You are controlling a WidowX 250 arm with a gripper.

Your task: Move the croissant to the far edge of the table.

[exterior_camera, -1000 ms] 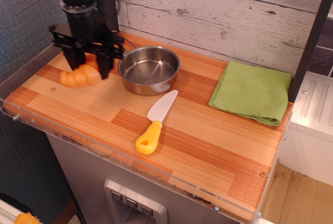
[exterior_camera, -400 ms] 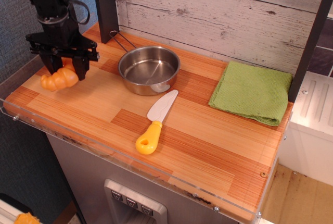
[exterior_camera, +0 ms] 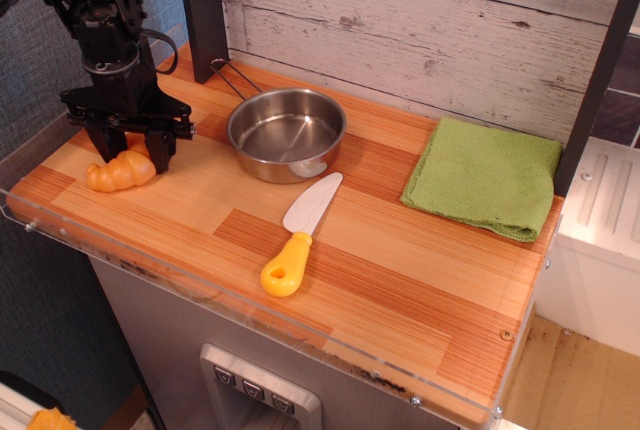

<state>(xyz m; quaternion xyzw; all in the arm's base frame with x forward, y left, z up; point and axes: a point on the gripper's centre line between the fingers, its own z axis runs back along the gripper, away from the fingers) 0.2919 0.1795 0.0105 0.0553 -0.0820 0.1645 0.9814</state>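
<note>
The orange-yellow croissant [exterior_camera: 120,172] lies at the left end of the wood-plank table [exterior_camera: 400,280], close to the left acrylic rim. My black gripper [exterior_camera: 132,158] stands straight over it, pointing down. Its two fingers [exterior_camera: 160,150] straddle the croissant's upper right part and appear closed on it. The croissant rests on or just touches the tabletop.
A steel pan [exterior_camera: 287,133] with a wire handle sits right of the gripper. A white-bladed toy knife with a yellow handle [exterior_camera: 297,235] lies in the middle. A folded green cloth [exterior_camera: 485,177] is at the right. A dark post [exterior_camera: 203,10] stands at the back wall.
The gripper carried the croissant leftward from beside the pan to the table's left end, then lowered it to the tabletop.
</note>
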